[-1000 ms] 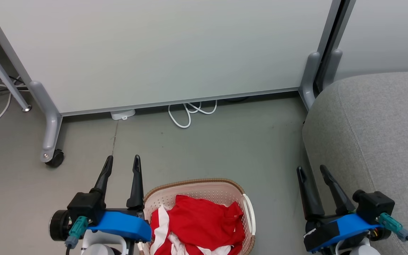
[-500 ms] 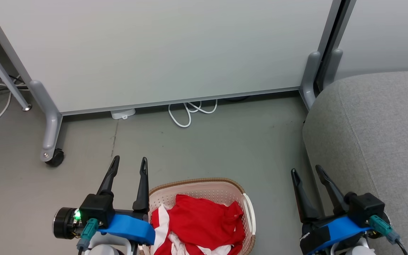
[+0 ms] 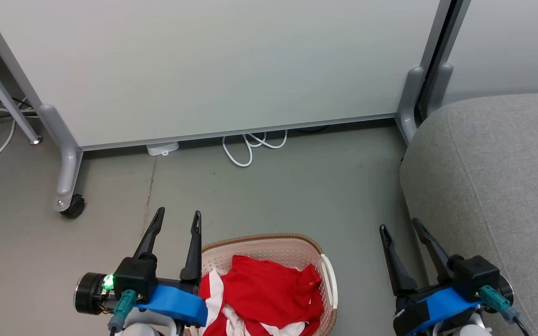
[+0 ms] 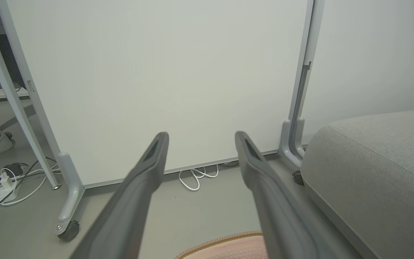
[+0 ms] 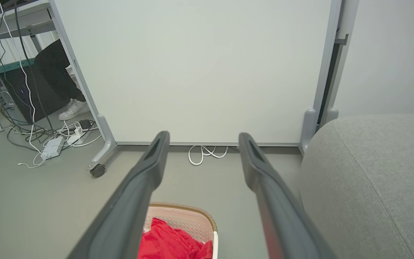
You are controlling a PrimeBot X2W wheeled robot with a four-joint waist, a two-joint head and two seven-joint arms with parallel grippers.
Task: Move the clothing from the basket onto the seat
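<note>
Head view, looking down: the small cream-white perforated plastic basket point(image 3: 269, 241) with the brown woven-look rim sits on the grey floor point(image 3: 297, 196), so I'll use it as my landmark. The clothing point(image 3: 269, 291), soft bright red fabric with white stripes, is bunched up inside the basket, heaped about level with the rim.

My left hand point(image 3: 179, 211) hangs just left of the basket, dark fingers spread wide and holding nothing. The inner finger lines up with the basket's left rim, but I honestly can't tell if it touches. My right hand point(image 3: 399, 224) is off to the right of the basket, apart from its white side handle point(image 3: 330, 276), and it's also spread wide and empty.

The large light grey fabric seat point(image 3: 498, 177) with rounded corners is further right of the basket, just past my right hand. Behind the basket there's a big white panel point(image 3: 203, 70) on grey legs with a black caster point(image 3: 74, 206). A looped white cable point(image 3: 250, 149) lies at its foot.

Right wrist view has the red heap in the basket low between my fingers. Left wrist view catches the basket's brown rim at the bottom edge.
</note>
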